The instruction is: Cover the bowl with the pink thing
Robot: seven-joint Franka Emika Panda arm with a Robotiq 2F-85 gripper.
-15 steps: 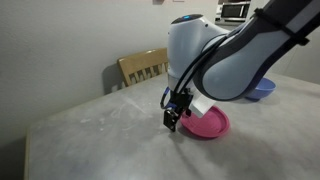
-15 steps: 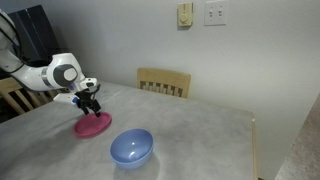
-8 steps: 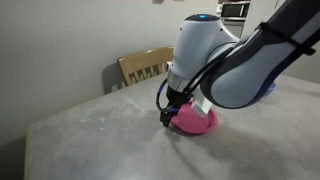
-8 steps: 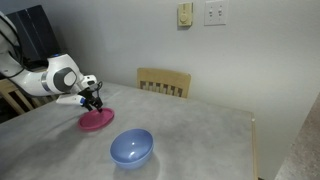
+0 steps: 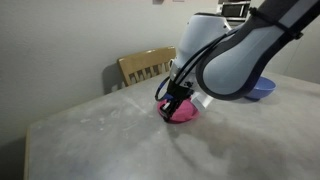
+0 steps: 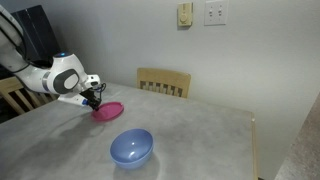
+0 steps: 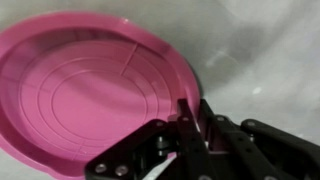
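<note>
The pink thing is a flat round magenta plate (image 7: 85,90); the wrist view shows its ringed face filling the left side. My gripper (image 7: 186,108) is shut on its rim, the two black fingers pinching the edge. In both exterior views the plate (image 5: 184,111) (image 6: 109,110) rests on the table, held by the gripper (image 5: 168,107) (image 6: 93,101). The periwinkle-blue bowl (image 6: 131,148) stands upright on the table a short way from the plate. In an exterior view the arm hides only the left edge of the bowl (image 5: 262,89).
A grey stone-look table (image 6: 205,130) (image 5: 95,140) carries everything. A wooden chair (image 5: 143,66) (image 6: 163,81) stands at its far edge against the wall. A second chair (image 6: 10,95) stands behind the arm. A microwave (image 5: 235,10) sits in the background.
The jaws went from open to shut on the plate's rim. The plate has stayed on the table and shifted a little toward the chair side.
</note>
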